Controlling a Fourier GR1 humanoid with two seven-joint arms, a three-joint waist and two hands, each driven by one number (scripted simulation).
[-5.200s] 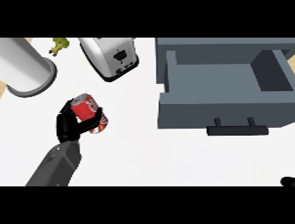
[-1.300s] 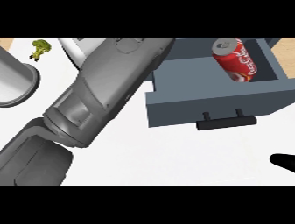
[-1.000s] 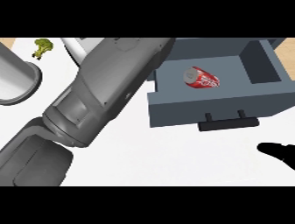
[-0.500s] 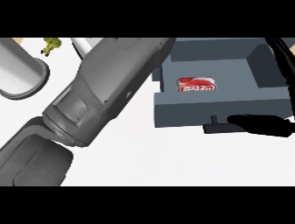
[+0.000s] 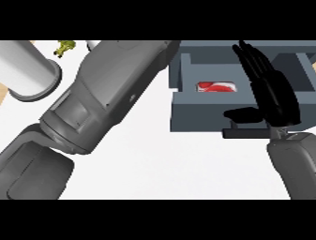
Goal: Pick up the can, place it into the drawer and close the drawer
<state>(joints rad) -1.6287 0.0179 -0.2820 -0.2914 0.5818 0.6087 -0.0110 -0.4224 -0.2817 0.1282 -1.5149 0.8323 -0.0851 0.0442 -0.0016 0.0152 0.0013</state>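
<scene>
text: none legible | can (image 5: 218, 87) in drawer (image 5: 243, 115): red with white marking, too blurred to read | other surfaces: no lettering, numbers or signs visible

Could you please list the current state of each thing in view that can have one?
Drawer: open.
Can: lying on its side inside the drawer, held by no hand.
Right hand: open, fingers straight, over the drawer's front and handle.
Left hand: out of view; only its forearm shows.

matt grey drawer (image 5: 188, 117), glossy can (image 5: 217, 87)
</scene>
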